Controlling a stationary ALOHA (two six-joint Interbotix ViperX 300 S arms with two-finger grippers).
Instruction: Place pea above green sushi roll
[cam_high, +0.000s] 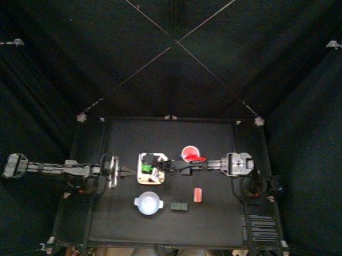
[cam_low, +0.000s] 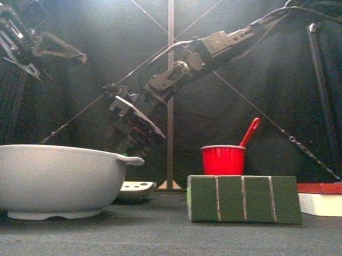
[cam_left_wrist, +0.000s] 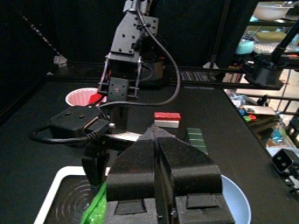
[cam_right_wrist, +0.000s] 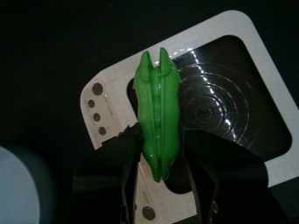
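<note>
The pea is a bright green pod held upright between the jaws of my right gripper, just over the white hotplate. In the top view the pea hangs over the hotplate at the table's middle left. The green sushi roll lies on the table nearer the front, to the right of the bowl; it stands large in the front view. My right gripper reaches across from the right. My left gripper rests beside the hotplate, jaws together.
A grey bowl stands left of the sushi roll. A red cup with a red stick stands behind. A small red piece lies right of the sushi roll.
</note>
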